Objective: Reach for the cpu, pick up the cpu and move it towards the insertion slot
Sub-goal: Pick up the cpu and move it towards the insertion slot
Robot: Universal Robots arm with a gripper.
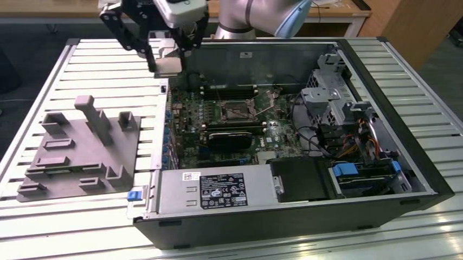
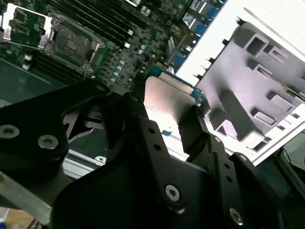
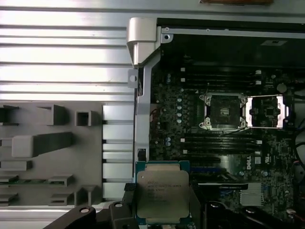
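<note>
On the exterior view's left, the grey fixture block (image 1: 78,153) sits on the slatted table (image 1: 108,76), well apart from the gripper (image 1: 168,64), which hangs above the left wall of the open computer case (image 1: 376,179) with its fingers clamped on the cpu (image 1: 168,66). In both wrist views the cpu (image 3: 163,195) (image 2: 167,102) sits flat between the black fingers (image 2: 193,126), over the case edge beside the motherboard (image 3: 190,119). Further to the exterior view's right, the insertion slot (image 1: 235,110) lies open on the board, its metal frame (image 3: 267,111) flipped aside, well apart from the held chip.
</note>
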